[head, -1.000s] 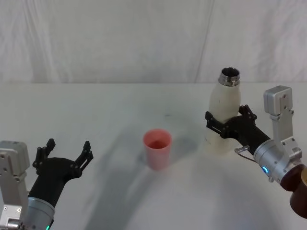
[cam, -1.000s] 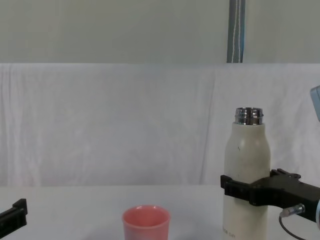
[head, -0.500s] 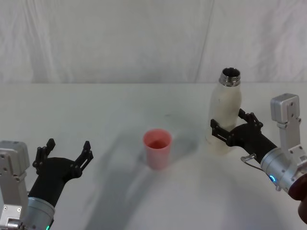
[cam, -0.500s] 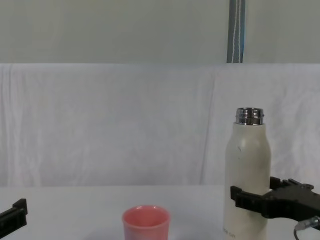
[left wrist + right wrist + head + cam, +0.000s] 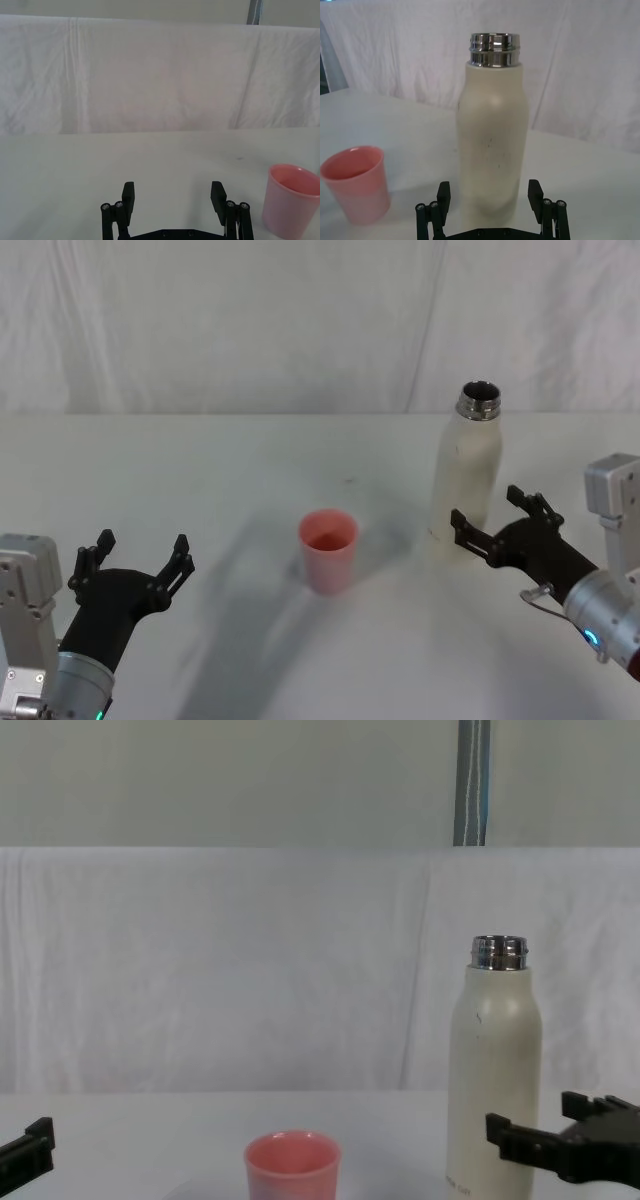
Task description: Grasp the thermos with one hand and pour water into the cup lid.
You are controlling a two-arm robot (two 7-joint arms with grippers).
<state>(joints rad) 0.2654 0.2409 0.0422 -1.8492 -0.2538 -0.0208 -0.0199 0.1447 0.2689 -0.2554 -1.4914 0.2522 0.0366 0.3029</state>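
Thermos (image 5: 467, 478) stood upright on the white surface (image 5: 250, 470), directly ahead of the right gripper (image 5: 497, 524), whose spread fingers flanked its base without touching, while the pink cup lid (image 5: 327, 549) sat toward the left gripper (image 5: 138, 559), also spread, idle.

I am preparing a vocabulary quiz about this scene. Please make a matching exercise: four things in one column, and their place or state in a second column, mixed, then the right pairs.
Things:
1. thermos
2. cup lid
3. right gripper
4. left gripper

Places or states:
A. open, just beside the thermos base, not gripping it
B. upright, steel neck uncapped
C. open, idle at the table's near left
D. pink, upright, mid-table

Pairs: 1-B, 2-D, 3-A, 4-C
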